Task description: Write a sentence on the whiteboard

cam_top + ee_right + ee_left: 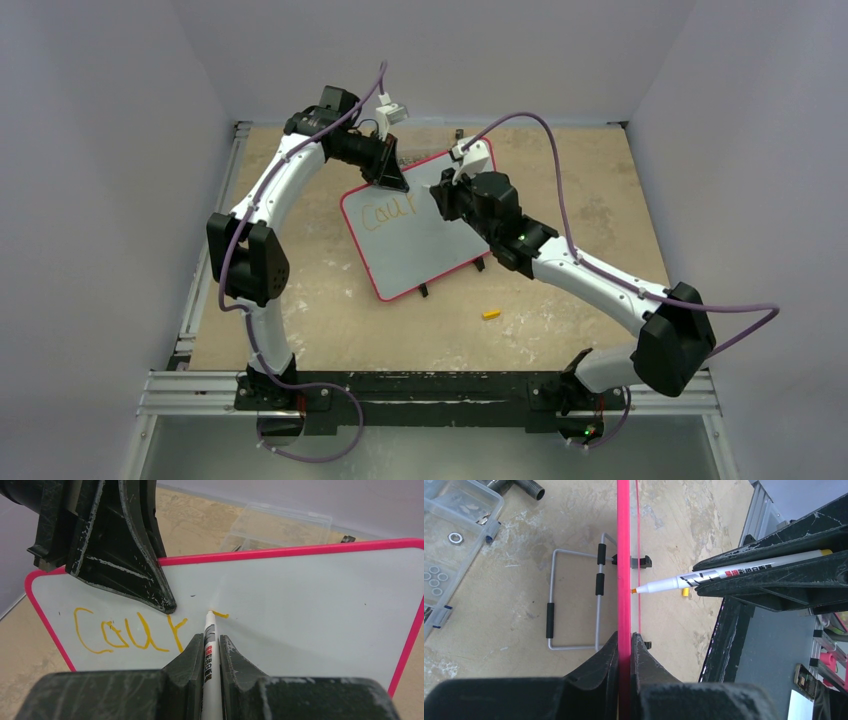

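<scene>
The whiteboard (425, 245), pale with a red-pink rim, stands tilted on the table. The sentence (386, 212) reads "Cour" in orange-yellow; in the right wrist view (130, 632) a short new stroke (221, 614) follows it. My left gripper (392, 181) is shut on the board's top rim (623, 555), its jaws closed either side of it (625, 642). My right gripper (443, 200) is shut on a white marker (210, 650), whose tip touches the board face. The marker also shows in the left wrist view (704, 577).
A yellow marker cap (491, 314) lies on the table in front of the board. A wire stand (574, 605) lies behind the board. A clear plastic box (449, 535) holding nuts sits at the back. Black clips (424, 291) hold the board's lower edge.
</scene>
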Action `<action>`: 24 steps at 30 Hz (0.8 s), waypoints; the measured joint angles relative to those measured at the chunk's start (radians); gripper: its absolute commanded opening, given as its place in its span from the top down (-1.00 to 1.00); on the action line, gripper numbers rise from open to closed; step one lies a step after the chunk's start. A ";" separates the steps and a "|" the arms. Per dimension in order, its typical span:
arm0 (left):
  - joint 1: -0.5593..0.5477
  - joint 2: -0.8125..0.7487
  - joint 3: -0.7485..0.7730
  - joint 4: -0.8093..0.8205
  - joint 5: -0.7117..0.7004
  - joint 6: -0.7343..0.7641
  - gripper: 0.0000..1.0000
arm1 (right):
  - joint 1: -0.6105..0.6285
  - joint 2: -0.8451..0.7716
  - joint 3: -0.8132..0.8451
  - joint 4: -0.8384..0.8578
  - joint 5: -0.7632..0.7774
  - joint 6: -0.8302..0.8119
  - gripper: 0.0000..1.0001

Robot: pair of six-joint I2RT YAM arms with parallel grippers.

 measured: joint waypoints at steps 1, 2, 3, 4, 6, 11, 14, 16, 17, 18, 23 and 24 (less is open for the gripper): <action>0.000 0.000 0.000 0.000 0.000 0.000 1.00 | 0.000 0.000 -0.001 0.002 -0.001 0.000 1.00; 0.000 0.000 0.000 0.000 0.000 0.000 1.00 | 0.000 0.000 -0.002 0.003 -0.003 0.000 1.00; 0.000 0.000 0.000 0.000 0.000 0.000 1.00 | 0.000 0.000 -0.004 0.005 -0.008 0.002 1.00; 0.000 0.000 0.000 0.000 -0.001 0.000 1.00 | 0.000 0.000 -0.007 0.006 -0.017 0.003 1.00; 0.000 0.000 0.000 0.000 -0.001 0.000 1.00 | 0.000 0.000 -0.011 0.006 -0.027 0.004 1.00; 0.000 0.000 0.000 0.000 -0.003 0.000 1.00 | 0.000 -0.003 -0.029 0.010 -0.050 0.007 1.00; 0.000 0.000 0.000 0.000 -0.003 0.000 1.00 | 0.000 -0.009 -0.042 0.009 -0.053 0.008 1.00; 0.000 0.000 0.000 0.000 -0.003 0.000 1.00 | 0.001 -0.014 -0.048 0.008 -0.051 0.008 1.00; 0.000 0.000 0.000 0.000 -0.003 0.000 1.00 | 0.000 -0.016 -0.051 0.005 -0.048 0.008 1.00; 0.000 0.000 0.000 0.000 -0.003 0.000 1.00 | 0.000 -0.019 -0.054 0.001 -0.045 0.007 1.00; 0.000 0.000 0.000 0.000 -0.003 0.000 1.00 | 0.002 -0.023 -0.056 -0.012 -0.012 0.007 1.00; 0.000 0.000 0.000 0.000 -0.003 0.000 1.00 | 0.002 -0.024 -0.056 -0.014 -0.002 0.006 1.00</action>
